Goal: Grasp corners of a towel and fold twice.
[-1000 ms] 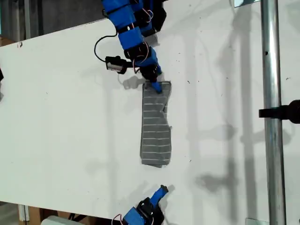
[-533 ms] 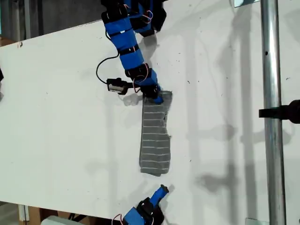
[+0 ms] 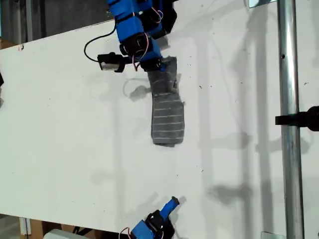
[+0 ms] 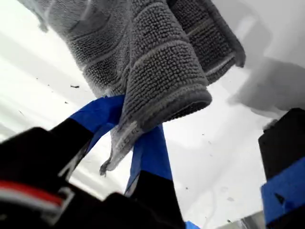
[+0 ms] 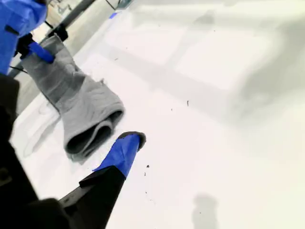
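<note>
The grey towel (image 3: 167, 117) with thin white stripes is folded into a narrow strip near the top middle of the exterior view. My first gripper (image 3: 158, 67) is shut on its upper end and holds that end raised, while the lower end (image 3: 168, 139) rests on the table. In the first wrist view the blue jaws of that gripper (image 4: 128, 129) pinch a rolled edge of the towel (image 4: 157, 62). My second gripper (image 3: 173, 201) sits at the bottom of the exterior view, apart from the cloth. Its wrist view shows one blue finger (image 5: 125, 150) just short of the towel's folded end (image 5: 83, 112).
The white table (image 3: 60, 149) fills most of the exterior view. A vertical metal pole (image 3: 288, 124) with a black clamp (image 3: 299, 119) stands at the exterior view's right. The table's far edge runs just behind the first arm's base.
My first gripper has risen and pulled back toward the top of the exterior view with the towel's end. The whole towel slid after it, so its lower end lies farther from my second gripper.
</note>
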You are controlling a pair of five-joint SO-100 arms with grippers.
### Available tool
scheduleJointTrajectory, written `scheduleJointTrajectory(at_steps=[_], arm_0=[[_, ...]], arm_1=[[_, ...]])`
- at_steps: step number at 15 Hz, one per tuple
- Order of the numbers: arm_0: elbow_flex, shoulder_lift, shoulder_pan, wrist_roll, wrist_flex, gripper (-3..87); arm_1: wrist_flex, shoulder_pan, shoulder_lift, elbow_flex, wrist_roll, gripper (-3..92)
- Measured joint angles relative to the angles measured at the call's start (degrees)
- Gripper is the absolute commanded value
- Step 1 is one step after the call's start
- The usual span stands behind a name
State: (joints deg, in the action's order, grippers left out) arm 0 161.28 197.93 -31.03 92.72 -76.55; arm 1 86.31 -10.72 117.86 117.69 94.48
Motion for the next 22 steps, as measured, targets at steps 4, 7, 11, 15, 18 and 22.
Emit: scheduleJointTrajectory(at_steps=[4, 7, 11, 15, 18, 22], arm_0=[[0.0, 0.26, 0.44, -0.79, 0.0, 46.0], [0.0, 0.35, 0.44, -0.62, 0.0, 46.0], [0.62, 0.35, 0.53, -0.44, 0.0, 46.0], [1.23, 0.35, 0.53, 0.0, 0.0, 44.5], [2.99, 0.35, 1.14, 0.09, 0.09, 35.0], [11.95, 0.53, 4.66, 0.88, 3.78, 28.2]], arm_1=[[-29.88, 6.24, -24.7, -15.21, -13.8, -0.2], [-40.69, 6.5, -38.76, -25.58, -16.87, -0.2], [-55.63, 6.5, -39.81, -26.72, -21.36, 42.5], [-66.01, 9.76, -28.83, -24.26, -29.36, 15.1], [-56.16, 12.13, -12.66, -8.7, -27.16, 1.6], [-44.74, 9.32, 19.95, 29.53, -13.89, -0.2]])
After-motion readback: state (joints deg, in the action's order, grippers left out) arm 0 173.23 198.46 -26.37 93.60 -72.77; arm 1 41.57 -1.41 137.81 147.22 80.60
